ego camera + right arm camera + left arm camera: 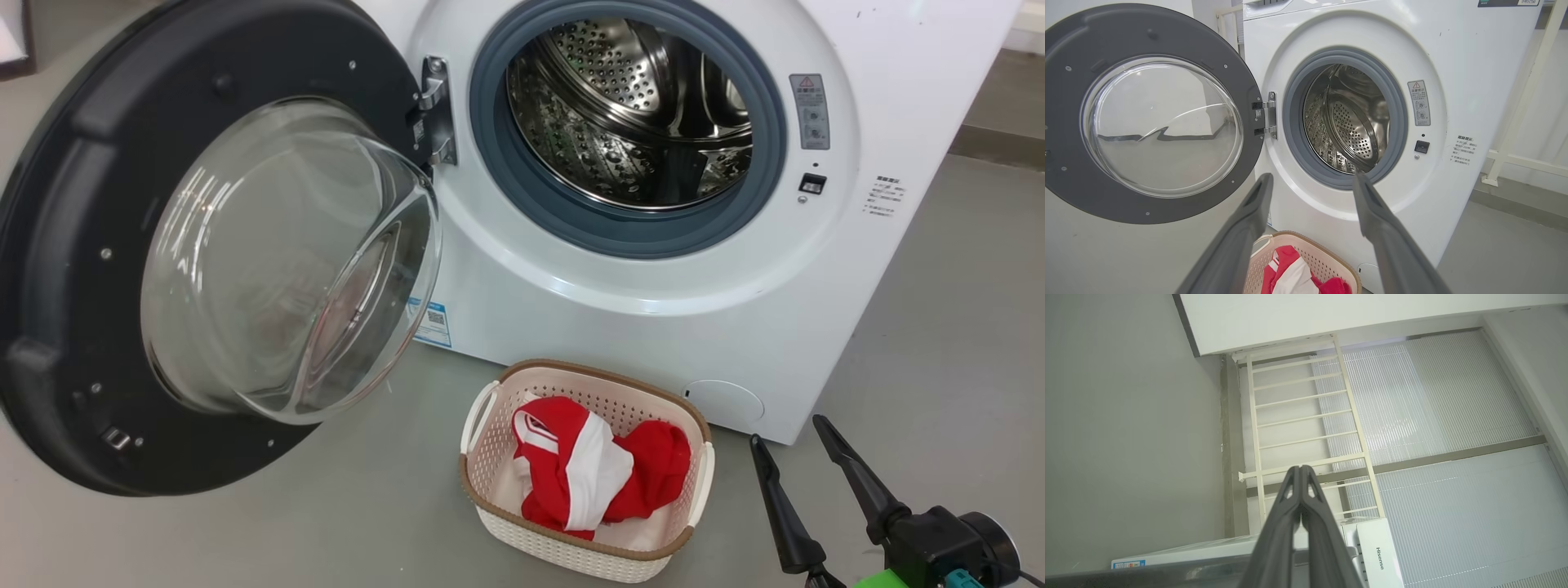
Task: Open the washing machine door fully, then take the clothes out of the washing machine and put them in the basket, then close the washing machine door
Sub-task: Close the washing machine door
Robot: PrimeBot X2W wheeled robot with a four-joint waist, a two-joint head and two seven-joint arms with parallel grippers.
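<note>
The white washing machine [653, 310] [1453, 49] stands with its washing machine door [73, 245] [1147, 118] swung wide to the left, glass bowl facing me. No fabric shows in the steel drum [629, 114] [1347, 118]. The red and white clothes [596, 474] [1290, 273] lie in the basket [571, 547] [1323, 255] on the floor before the machine. My right gripper [788, 429] [1312, 179] is open and empty, to the right of the basket. My left gripper [1300, 469] is shut on nothing, pointing away at a wall.
Grey floor [939, 343] spreads around the machine. A cream railing [1306, 416] [1527, 102] and ribbed white panels [1453, 416] stand nearby. The open door takes up the space left of the basket.
</note>
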